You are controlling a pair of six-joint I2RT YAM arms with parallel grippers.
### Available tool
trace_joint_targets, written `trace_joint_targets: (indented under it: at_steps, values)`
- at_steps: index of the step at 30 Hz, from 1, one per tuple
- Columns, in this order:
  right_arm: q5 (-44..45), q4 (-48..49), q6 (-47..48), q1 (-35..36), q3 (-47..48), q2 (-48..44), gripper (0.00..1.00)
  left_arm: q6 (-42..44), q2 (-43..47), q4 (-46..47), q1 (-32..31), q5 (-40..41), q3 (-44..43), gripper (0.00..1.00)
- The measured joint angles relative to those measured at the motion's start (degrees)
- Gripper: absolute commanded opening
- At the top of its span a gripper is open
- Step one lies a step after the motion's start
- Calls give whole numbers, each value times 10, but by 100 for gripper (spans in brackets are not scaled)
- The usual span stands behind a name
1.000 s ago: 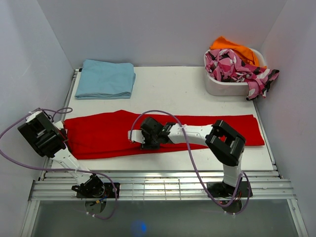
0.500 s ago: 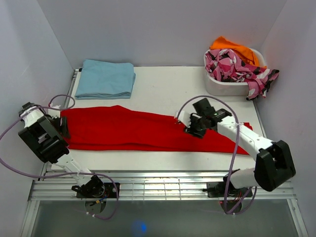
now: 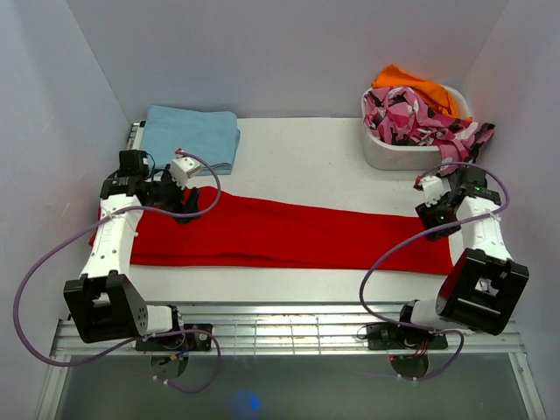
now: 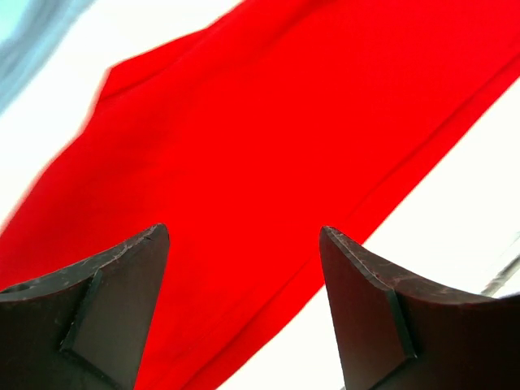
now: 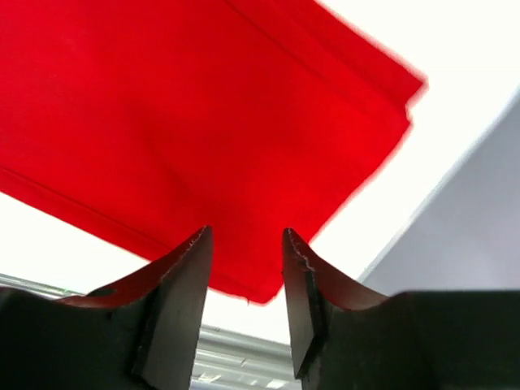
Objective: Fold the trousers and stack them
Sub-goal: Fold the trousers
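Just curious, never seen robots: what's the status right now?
Left gripper open, empty. Right gripper open, empty. Trousers laid flat, folded lengthwise. Nothing lying on them.

In the overhead view, the left end of the trousers (image 3: 280, 234) is covered by the left arm (image 3: 109, 241), and the right end partly by the right arm (image 3: 486, 236). In both wrist views the trousers are cut off by the edges. The light blue garment (image 4: 20, 32) is blurred.
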State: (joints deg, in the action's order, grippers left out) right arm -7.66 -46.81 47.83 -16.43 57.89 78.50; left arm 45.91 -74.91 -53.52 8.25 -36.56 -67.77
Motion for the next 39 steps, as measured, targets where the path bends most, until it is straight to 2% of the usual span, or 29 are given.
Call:
trace_joint_targets:
  at_steps: [3, 8, 16, 27, 35, 39]
  values:
    - [5, -10, -25, -72, 0, 6, 48, -49, -27, 26, -24, 0, 22, 85]
    - [22, -9, -53, -149, -2, 29, 42, -107, -74, 57, -37, 2, 26, 85]
    - [19, -12, -72, -266, -18, 113, 43, -140, -79, 78, -48, 23, 24, 85]
    - [-56, -68, -88, -296, -21, 154, 47, -153, -79, 100, -49, 41, 43, 85]
    - [-82, -80, -103, -306, -2, 178, 43, -156, -79, 104, -49, 43, 52, 85]
    - [-75, -83, -105, -312, 0, 184, 61, -156, -79, 108, -49, 47, 56, 85]
